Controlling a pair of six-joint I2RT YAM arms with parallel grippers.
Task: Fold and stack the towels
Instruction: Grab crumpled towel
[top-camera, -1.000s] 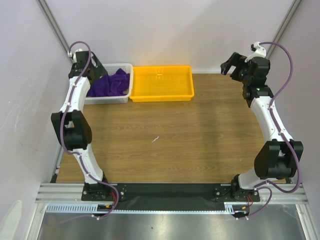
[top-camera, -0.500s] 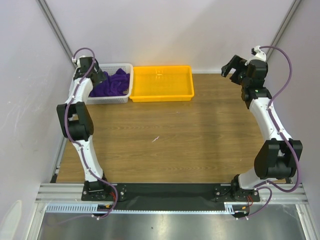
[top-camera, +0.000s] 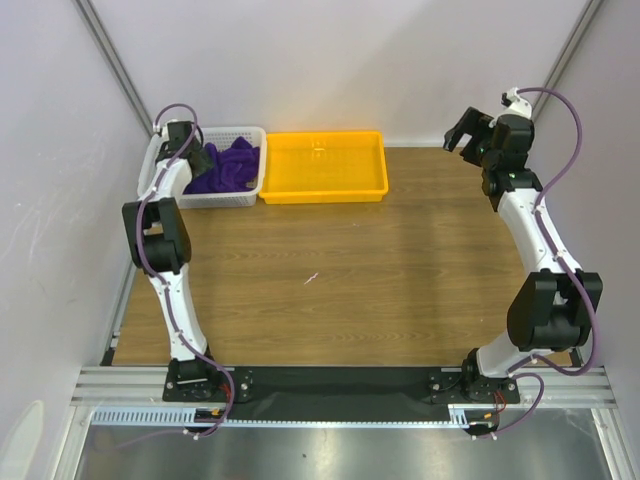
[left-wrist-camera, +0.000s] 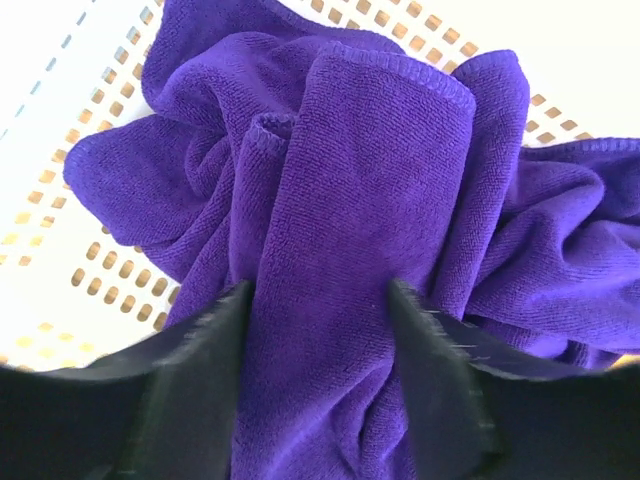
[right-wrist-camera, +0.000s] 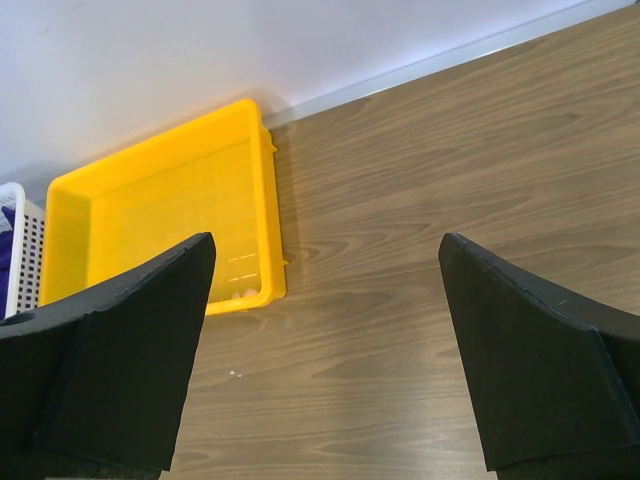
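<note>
The left gripper (left-wrist-camera: 318, 300) straddles a fold of the towels (left-wrist-camera: 380, 150) in the white basket (left-wrist-camera: 60, 290); whether it pinches cannot be told. The right gripper (right-wrist-camera: 325, 240) hangs spread wide above the table (right-wrist-camera: 400, 340).

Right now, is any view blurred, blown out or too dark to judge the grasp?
Left wrist: towels sharp, basket washed out to near white, left gripper dark and soft-edged at the bottom. Right wrist: right gripper black and featureless, tray and table crisp. Top: even light, soft shadows, no glare on the table.
</note>
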